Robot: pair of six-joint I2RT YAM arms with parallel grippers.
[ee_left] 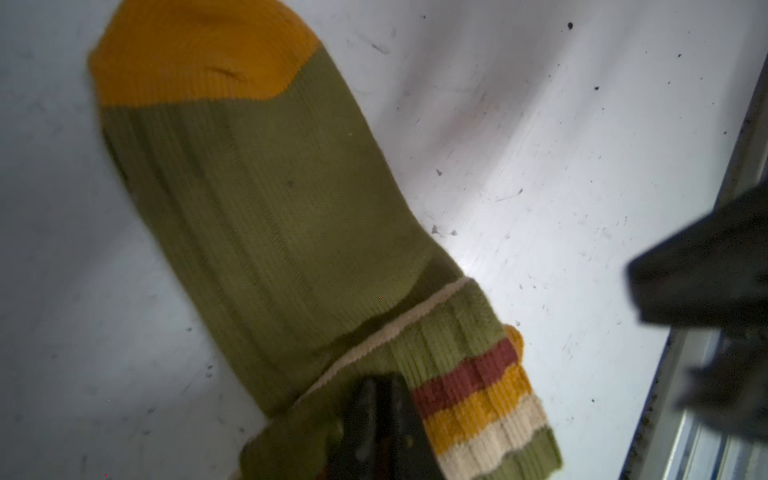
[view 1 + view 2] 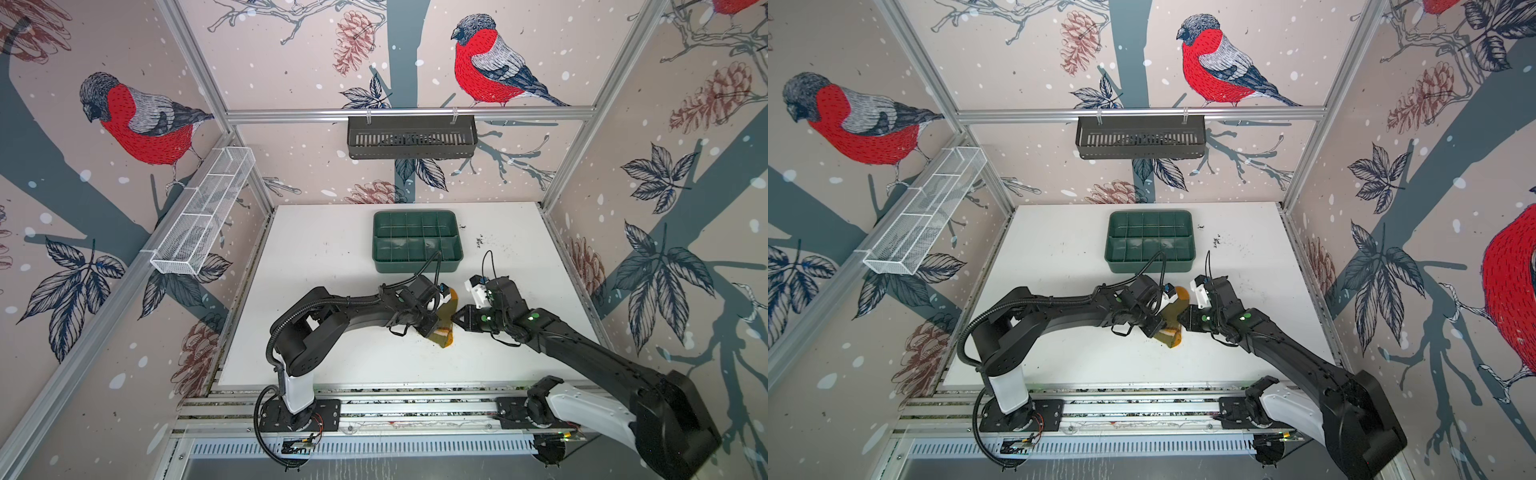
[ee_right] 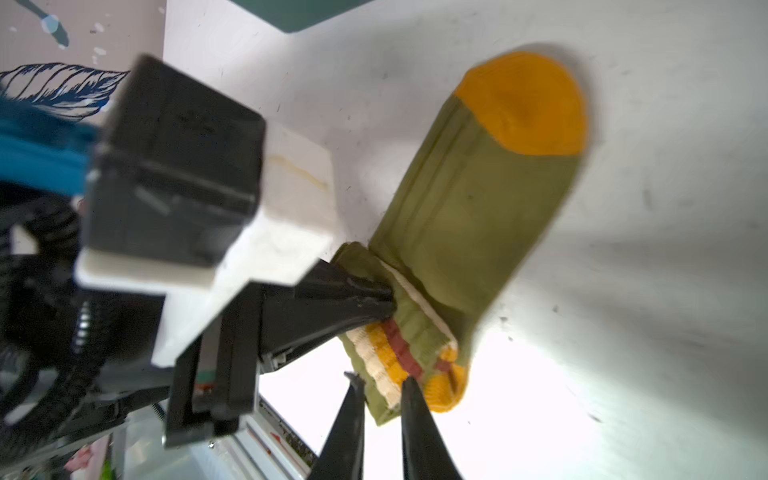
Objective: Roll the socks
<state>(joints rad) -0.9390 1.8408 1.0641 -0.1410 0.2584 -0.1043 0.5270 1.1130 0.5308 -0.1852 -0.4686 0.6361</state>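
Note:
The socks [image 1: 270, 199] are olive-green knit with an orange toe and lie flat on the white table in both top views [image 2: 444, 336] [image 2: 1172, 312]. Their striped cuff end is folded back over the leg. My left gripper [image 1: 380, 382] is shut on that folded cuff; the right wrist view shows its fingers [image 3: 374, 301] pinching the fold. From the opposite side, my right gripper [image 3: 380, 384] is closing on the striped cuff edge [image 3: 390, 370], one finger on each side of it. The two grippers [image 2: 434, 329] [image 2: 456, 320] nearly meet over the socks.
A dark green compartmented tray [image 2: 417, 266] [image 2: 1150, 264] stands on the table just behind the grippers. A black basket [image 2: 411, 153] hangs on the back wall and a white wire basket [image 2: 199, 216] on the left wall. Aluminium rails [image 2: 395, 409] run along the table's front.

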